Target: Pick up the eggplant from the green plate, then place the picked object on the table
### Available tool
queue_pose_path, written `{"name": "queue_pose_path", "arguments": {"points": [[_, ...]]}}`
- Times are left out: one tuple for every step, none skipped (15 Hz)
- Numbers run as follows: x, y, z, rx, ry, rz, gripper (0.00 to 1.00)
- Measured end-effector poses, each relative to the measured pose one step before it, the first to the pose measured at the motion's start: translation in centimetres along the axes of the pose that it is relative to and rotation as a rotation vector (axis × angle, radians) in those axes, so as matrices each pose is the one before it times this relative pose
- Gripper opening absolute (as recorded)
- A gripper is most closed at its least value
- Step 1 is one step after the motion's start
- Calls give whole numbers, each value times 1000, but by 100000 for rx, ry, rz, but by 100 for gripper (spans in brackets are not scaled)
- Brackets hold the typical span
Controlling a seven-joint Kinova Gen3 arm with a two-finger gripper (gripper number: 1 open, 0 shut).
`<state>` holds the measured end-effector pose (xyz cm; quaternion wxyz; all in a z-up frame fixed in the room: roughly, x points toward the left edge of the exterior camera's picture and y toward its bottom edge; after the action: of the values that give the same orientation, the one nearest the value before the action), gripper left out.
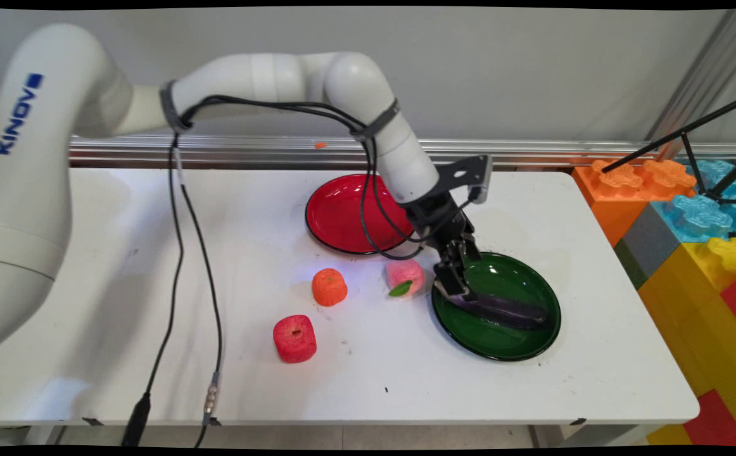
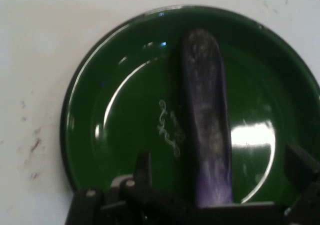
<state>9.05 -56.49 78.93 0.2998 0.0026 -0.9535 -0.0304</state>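
Your gripper (image 1: 453, 286) fingers spread apart around eggplant (image 1: 504, 310) end in green plate (image 1: 536, 342), near table's right edge. Careless lift can drag eggplant, tip plate.

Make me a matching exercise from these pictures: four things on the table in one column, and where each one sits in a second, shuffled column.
Things:
1. purple eggplant
2. red plate
3. red apple
4. pink peach

Places:
A. nearest the table's front edge, of the toys
B. just left of the green plate, on the bare table
C. lying in the green plate, under the gripper
D. toward the back of the table, behind the orange toy

Pairs: 1-C, 2-D, 3-A, 4-B
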Motion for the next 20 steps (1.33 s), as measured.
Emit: {"name": "queue_pose_path", "arguments": {"points": [[95, -373, 723, -1160, -18, 1033, 100], [84, -288, 565, -932, -18, 742, 100], [68, -179, 349, -548, 18, 428, 100], [84, -255, 485, -758, 59, 522, 100], [75, -267, 490, -779, -4, 538, 100], [77, -228, 428, -686, 60, 446, 100], [72, -180, 318, -530, 84, 355, 100], [58, -85, 174, -367, 77, 202, 100], [85, -115, 238, -523, 146, 299, 100], [54, -50, 114, -371, 132, 152, 100], [58, -11, 167, -666, 118, 291, 100], [18, 24, 72, -447, 54, 188, 100], [45, 77, 110, -671, 66, 371, 0], [49, 67, 75, -407, 37, 312, 0], [71, 123, 116, -617, -5, 467, 0], [62, 81, 65, -269, 20, 313, 0], [46, 95, 70, -291, -90, 210, 0], [24, 76, 37, -234, -64, 15, 0], [36, 118, 19, -316, -58, 9, 0], [23, 161, -10, -395, -42, 6, 0]]}}
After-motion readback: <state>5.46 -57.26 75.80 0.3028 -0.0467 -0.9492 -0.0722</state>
